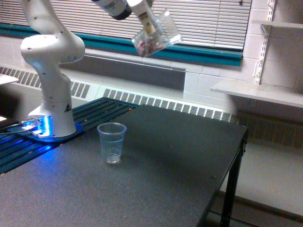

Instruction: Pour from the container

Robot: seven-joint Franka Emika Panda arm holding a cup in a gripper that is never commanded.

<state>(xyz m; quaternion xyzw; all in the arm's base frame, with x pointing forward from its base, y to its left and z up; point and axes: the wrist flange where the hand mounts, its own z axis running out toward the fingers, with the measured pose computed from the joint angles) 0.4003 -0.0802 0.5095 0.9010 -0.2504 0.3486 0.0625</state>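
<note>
Exterior view, from its left: the white Franka arm (49, 71) rises from a blue-lit base at the dark table's (165, 179) rear corner, its upper links leaving the frame's top edge. A clear graduated plastic cup (111, 142) stands upright on the table. Above it and toward the view's right, the gripper (144, 21) reaches down from the top edge, closed on the clear plain plastic cup (155, 39), held tilted, apparently with dark pieces inside.
</note>
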